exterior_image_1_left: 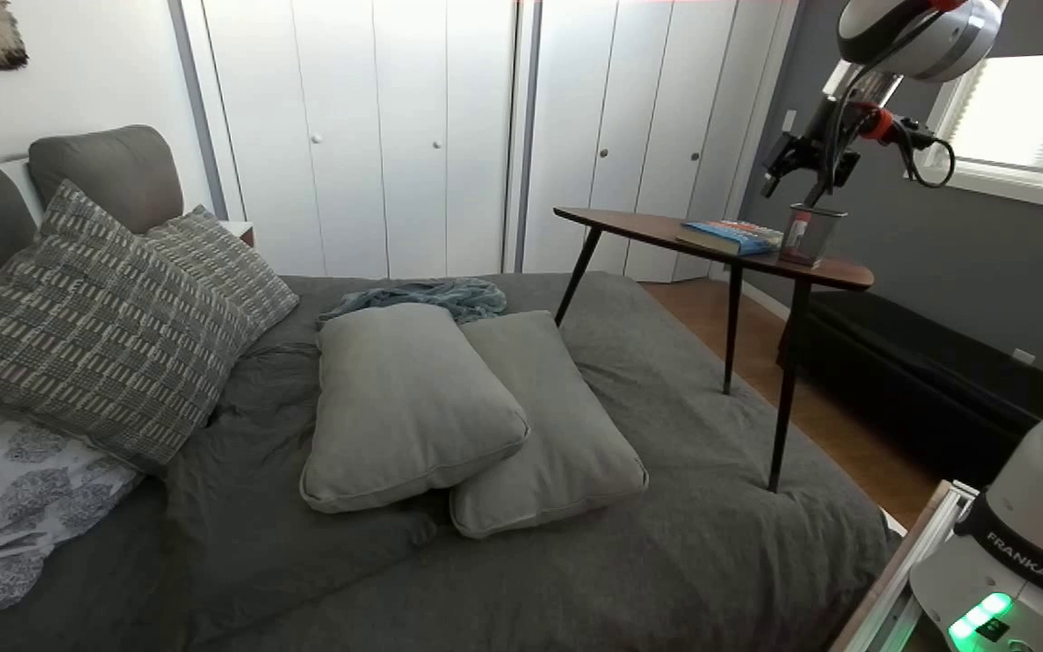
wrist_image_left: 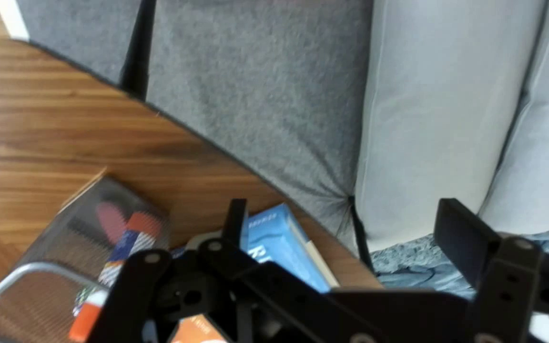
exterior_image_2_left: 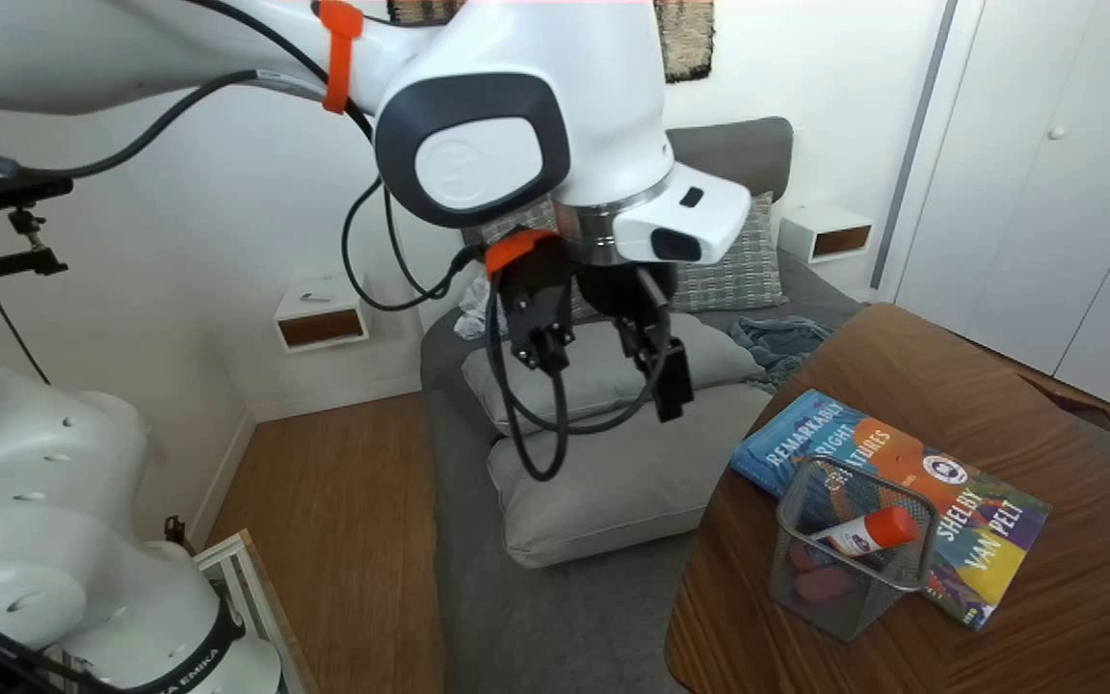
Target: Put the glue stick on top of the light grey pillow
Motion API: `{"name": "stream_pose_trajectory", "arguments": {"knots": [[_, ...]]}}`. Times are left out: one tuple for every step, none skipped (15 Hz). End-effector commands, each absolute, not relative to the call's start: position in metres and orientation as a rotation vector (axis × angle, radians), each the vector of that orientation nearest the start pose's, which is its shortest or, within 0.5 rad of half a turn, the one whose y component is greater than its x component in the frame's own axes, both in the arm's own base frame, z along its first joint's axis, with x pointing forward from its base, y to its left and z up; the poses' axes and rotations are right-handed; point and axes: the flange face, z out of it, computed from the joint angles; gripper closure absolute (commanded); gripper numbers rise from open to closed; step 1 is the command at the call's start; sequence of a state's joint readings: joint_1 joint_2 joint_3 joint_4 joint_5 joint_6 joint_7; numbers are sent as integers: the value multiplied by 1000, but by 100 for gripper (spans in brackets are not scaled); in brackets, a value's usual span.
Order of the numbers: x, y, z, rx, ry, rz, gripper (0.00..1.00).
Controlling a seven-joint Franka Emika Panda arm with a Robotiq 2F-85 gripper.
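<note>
- The gripper (wrist_image_left: 343,218) has its two fingers (wrist_image_left: 465,240) standing wide apart, as the wrist view shows.
- In an exterior view it hangs in the air, higher than the top of the wooden table (exterior_image_1_left: 639,225).
- The glue stick (exterior_image_2_left: 868,532), white with an orange cap, is inside a mesh cup (exterior_image_2_left: 834,617) on this table; it leans in a tilted position, the cap near the rim.
- Dark pink items (exterior_image_2_left: 823,584) are also visible through the mesh, but their kind is not clear.
- A colourful book (exterior_image_2_left: 989,549) lies flat just beside the cup; whether the two touch, I cannot tell.
- Two light grey pillows (exterior_image_1_left: 413,398) lie on the bed (exterior_image_1_left: 648,561), one partly over the other, well apart from the glue stick.
- A blue-grey cloth (exterior_image_1_left: 476,297) lies crumpled just beside these pillows.
- Patterned pillows (exterior_image_1_left: 105,317) lean near the headboard (exterior_image_1_left: 110,177).
</note>
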State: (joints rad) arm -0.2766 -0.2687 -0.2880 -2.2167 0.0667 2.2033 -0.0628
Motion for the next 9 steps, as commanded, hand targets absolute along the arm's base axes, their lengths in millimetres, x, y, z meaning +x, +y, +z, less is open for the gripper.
{"name": "stream_pose_trajectory", "arguments": {"knots": [[452, -305, 521, -3049, 927, -610, 0], [461, -312, 523, -3060, 963, -685, 0], [467, -324, 526, -3065, 1016, -747, 0], [470, -333, 529, -3076, 1063, -802, 0], [468, -344, 532, -3113, 1113, -816, 0], [464, -354, 536, -3143, 1179, -812, 0], [459, -363, 537, -3167, 1258, -784, 0], [452, -366, 537, -3151, 1284, -711, 0], [447, -372, 535, -3125, 1334, -674, 0]]}}
